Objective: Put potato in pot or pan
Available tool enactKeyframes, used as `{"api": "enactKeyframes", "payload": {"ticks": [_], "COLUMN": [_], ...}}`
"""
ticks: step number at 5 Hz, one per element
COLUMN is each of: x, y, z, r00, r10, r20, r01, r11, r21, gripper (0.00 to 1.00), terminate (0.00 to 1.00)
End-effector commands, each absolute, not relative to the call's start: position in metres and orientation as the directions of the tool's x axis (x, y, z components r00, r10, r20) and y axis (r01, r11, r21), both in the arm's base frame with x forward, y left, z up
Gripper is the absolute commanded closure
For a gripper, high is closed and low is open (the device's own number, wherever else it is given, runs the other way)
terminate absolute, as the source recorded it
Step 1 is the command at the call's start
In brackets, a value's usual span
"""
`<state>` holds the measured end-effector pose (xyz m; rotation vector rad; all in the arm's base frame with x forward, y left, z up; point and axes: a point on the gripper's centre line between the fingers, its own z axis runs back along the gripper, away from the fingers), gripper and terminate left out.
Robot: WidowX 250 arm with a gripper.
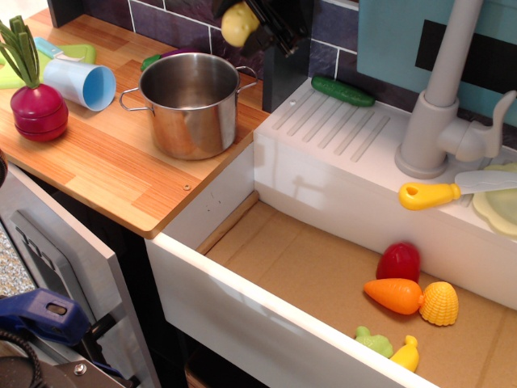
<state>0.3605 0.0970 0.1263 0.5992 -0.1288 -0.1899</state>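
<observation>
The small pale yellow potato (239, 23) is held in my black gripper (246, 23) at the top edge of the view, in the air above the far right rim of the pot. The gripper is shut on the potato; most of the arm is out of view. The shiny steel pot (191, 103) with two loop handles stands empty on the wooden counter, below and a little left of the potato.
A light blue cup (80, 83) lies on its side and a red radish toy (36, 107) stands left of the pot. A green cucumber (342, 90) lies on the drainboard. The sink basin holds a carrot (393, 295), corn piece (439, 304), red pepper (398, 262) and small toys. Grey faucet (440, 97) at right.
</observation>
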Motion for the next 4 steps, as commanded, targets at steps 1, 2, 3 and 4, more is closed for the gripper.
{"api": "enactKeyframes", "payload": {"ticks": [1,2,3,4], "x": [0.362,0.355,0.355,0.355], "y": [0.122,0.132,0.132,0.132], "z": [0.162,0.164,0.164,0.164], "r00": [0.956,0.952,0.952,0.952], "r10": [-0.252,-0.265,-0.265,-0.265], "r20": [0.151,0.154,0.154,0.154], "r01": [0.118,0.13,0.13,0.13], "r11": [0.798,0.804,0.804,0.804], "r21": [0.591,0.58,0.58,0.58], "gripper": [1.0,0.0,0.0,0.0], "terminate": [0.0,0.0,0.0,1.0]}}
